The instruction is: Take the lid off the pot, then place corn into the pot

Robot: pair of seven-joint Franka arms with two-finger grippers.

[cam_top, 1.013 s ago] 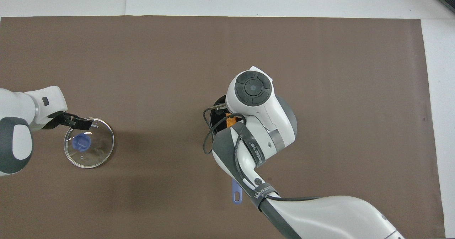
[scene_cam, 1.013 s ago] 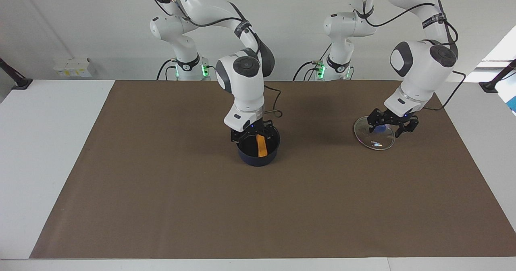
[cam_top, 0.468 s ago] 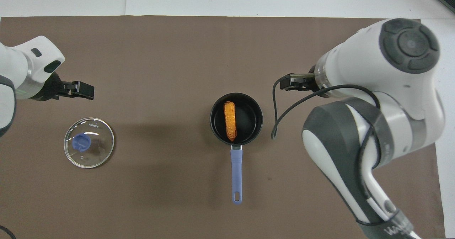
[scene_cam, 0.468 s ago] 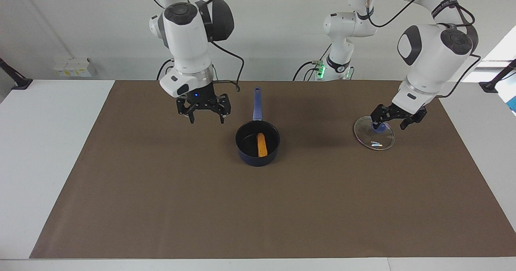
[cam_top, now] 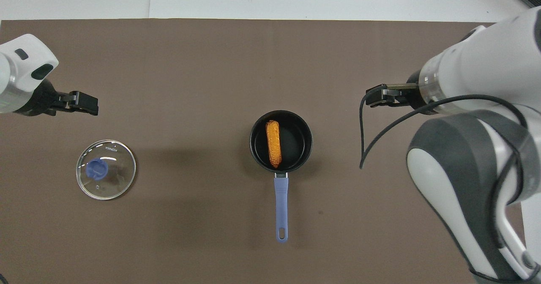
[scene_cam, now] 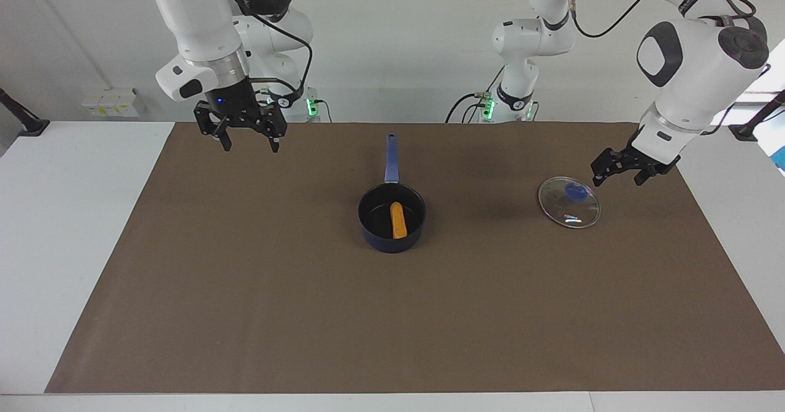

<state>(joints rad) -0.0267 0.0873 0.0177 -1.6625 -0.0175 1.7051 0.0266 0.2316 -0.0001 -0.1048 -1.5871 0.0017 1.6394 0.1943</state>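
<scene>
The dark blue pot stands in the middle of the brown mat, its long blue handle pointing toward the robots. The orange corn lies inside it on the black bottom, also seen in the overhead view. The glass lid with its blue knob lies flat on the mat toward the left arm's end. My left gripper is open and empty, raised just beside the lid. My right gripper is open and empty, raised over the mat toward the right arm's end.
The brown mat covers most of the white table. A black cable hangs from the right arm's wrist. A small white box sits against the wall.
My right gripper has let go of the corn in the pot, risen and swung away toward its own end. My left gripper has lifted off the lid and moved outward.
</scene>
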